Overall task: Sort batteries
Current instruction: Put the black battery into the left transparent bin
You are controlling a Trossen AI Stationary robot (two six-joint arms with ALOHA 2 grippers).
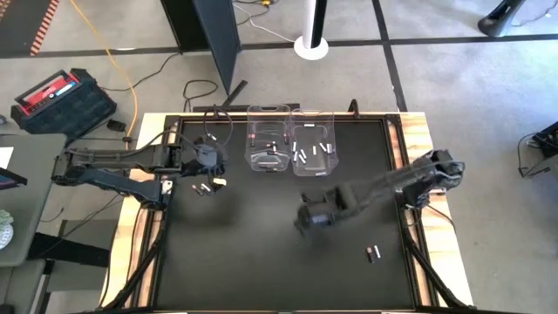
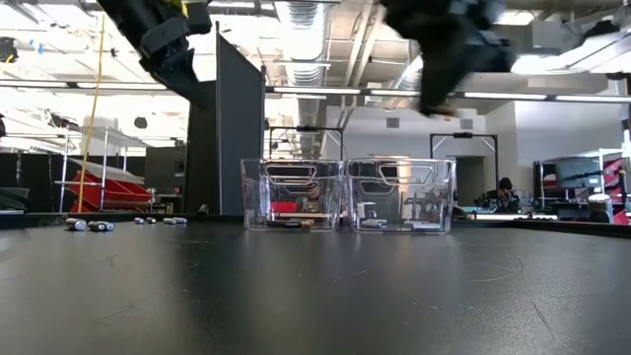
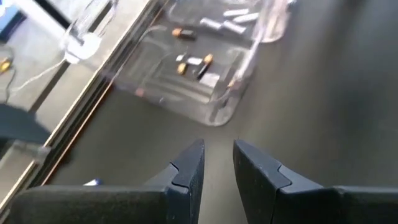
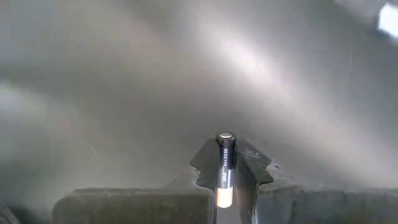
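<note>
Looking down on the black table, you see two clear bins standing side by side at the far edge. The left bin holds dark, copper-toned batteries; the right bin holds white batteries.

Your right gripper hangs over the middle of the table, in front of the bins. Its jaws are closed on a single dark battery, which stands upright between the fingers with its metal cap showing above them.

Your left gripper sits above the table near the left bin. Its jaws stand slightly apart with nothing between them.

A few loose batteries lie just beside the left gripper. Two more batteries lie near the table's right front, well apart from the bins.
</note>
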